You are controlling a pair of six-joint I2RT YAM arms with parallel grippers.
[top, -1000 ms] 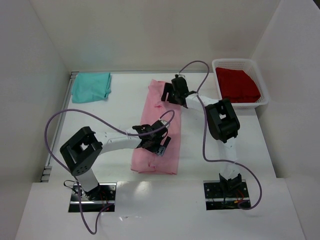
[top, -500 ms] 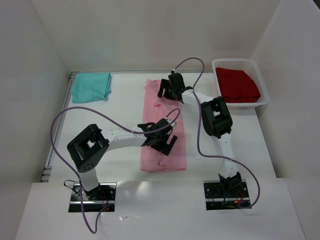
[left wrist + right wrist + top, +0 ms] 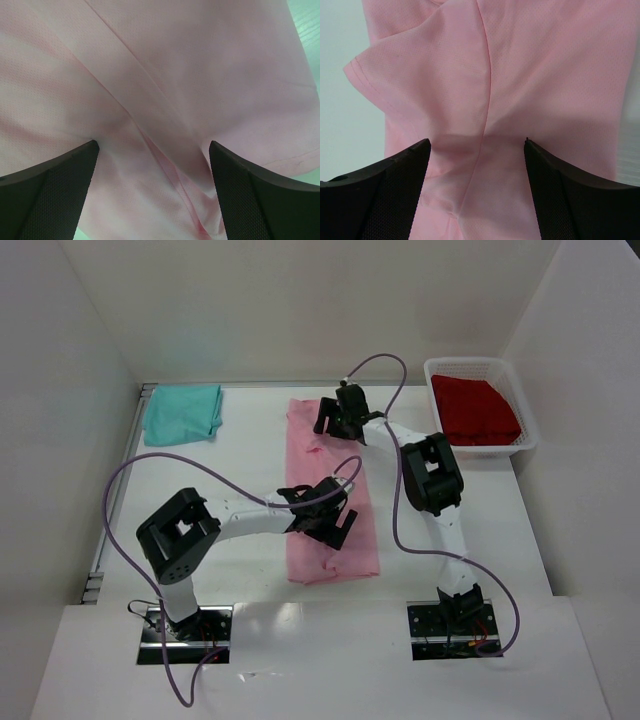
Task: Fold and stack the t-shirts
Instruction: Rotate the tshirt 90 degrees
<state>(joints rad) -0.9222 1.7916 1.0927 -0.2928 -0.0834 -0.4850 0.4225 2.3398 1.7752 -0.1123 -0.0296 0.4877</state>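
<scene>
**Pink t-shirt laid out as a strip; both grippers open above it**

The pink t-shirt point(image 3: 312, 455) lies on the white tabletop point(image 3: 210, 480) in the centre of the overhead frame. It is drawn into a long narrow strip running from upper centre down toward lower centre. Its lower end is slightly wider and has a rumpled edge.

The left gripper point(image 3: 325, 520) sits over the lower half of the strip, its arm reaching in from the lower left. In the left wrist view its fingers point(image 3: 50, 192) are spread wide, one at each lower corner of the frame, and are not closed on the cloth. Pink fabric fills the gap between them, and a raised fold runs diagonally across it from upper left to lower centre.

The right gripper point(image 3: 335, 420) sits over the upper end of the strip, its arm reaching in from the lower right. In the right wrist view its fingers point(image 3: 580, 192) are likewise spread wide with pink cloth beneath. A crease runs down the middle of the frame, and a hemmed corner juts out at the left over bare tabletop. Whether either gripper's fingertips touch the fabric cannot be told.

The teal t-shirt point(image 3: 182, 412) lies folded at the upper left of the tabletop, well apart from the pink one. The red t-shirt point(image 3: 474, 410) lies inside the white basket point(image 3: 490, 451) at the upper right.
</scene>
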